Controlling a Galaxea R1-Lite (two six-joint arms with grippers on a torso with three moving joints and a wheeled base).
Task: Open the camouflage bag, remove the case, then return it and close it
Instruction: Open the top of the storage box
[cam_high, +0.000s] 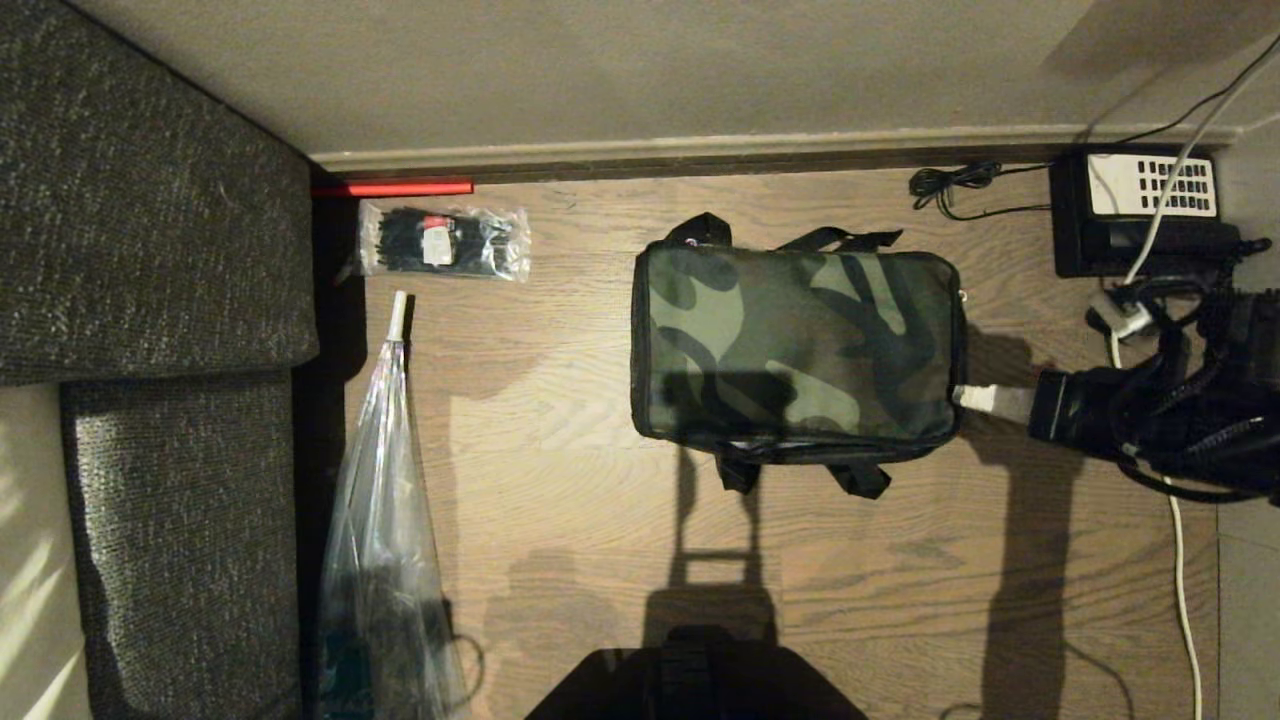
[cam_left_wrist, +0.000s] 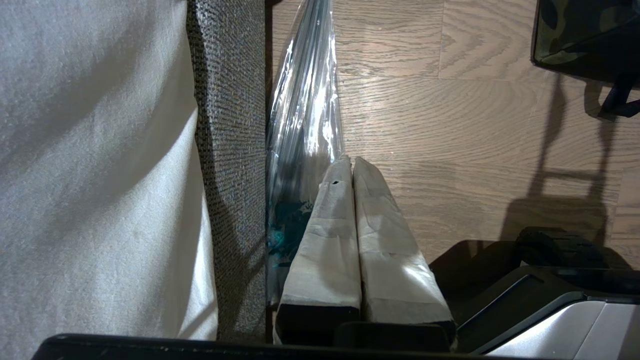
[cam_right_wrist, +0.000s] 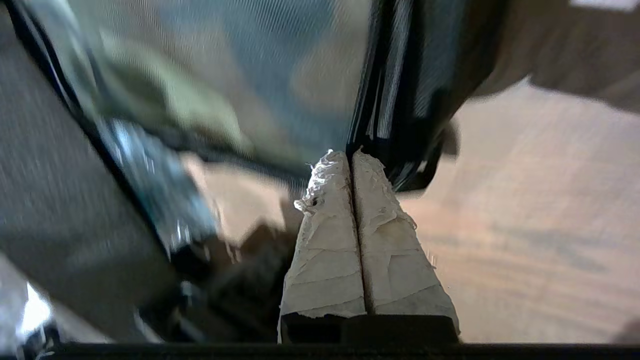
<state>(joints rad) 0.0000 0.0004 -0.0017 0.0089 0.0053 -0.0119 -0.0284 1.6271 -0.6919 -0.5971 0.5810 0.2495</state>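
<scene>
Tool (cam_high: 962, 396) at bag (cam_high: 795, 345) edge — pinched.

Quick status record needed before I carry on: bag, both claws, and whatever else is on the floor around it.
bag: camouflage bag on the wood floor, lid down, case not visible
right claw: fingers together, tip at the bag's right end, at its lower corner; contact or a grip on a zipper pull cannot be told
left claw: shut, holding nothing, parked low beside the sofa
nearby: clear plastic umbrella to the left, packet of cable ties by the wall, telephone at far right
</scene>
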